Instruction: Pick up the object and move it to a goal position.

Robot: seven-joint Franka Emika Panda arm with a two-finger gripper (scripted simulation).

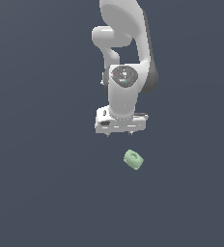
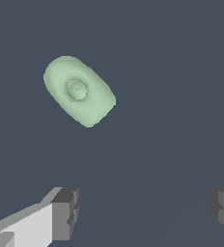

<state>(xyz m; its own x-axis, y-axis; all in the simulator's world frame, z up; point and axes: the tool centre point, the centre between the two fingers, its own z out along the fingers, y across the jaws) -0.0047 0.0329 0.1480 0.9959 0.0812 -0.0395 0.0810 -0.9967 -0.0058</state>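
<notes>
In the exterior view the block (image 1: 133, 159) lies nearest the camera on the dark floor (image 1: 41, 193), set askew, alone and untouched. From the gripper (image 1: 120, 133) it sits at about five o'clock, near but clear of it. The gripper hangs below the white arm (image 1: 126, 58), which rises behind it toward twelve o'clock and out of the picture.

The wrist view shows the two fingers (image 2: 65, 212) spread wide apart, with only bare floor (image 2: 147, 159) between them. The block (image 2: 78, 90) lies outside that gap, at about eleven o'clock from its middle, its dent facing the camera. Nothing is held.
</notes>
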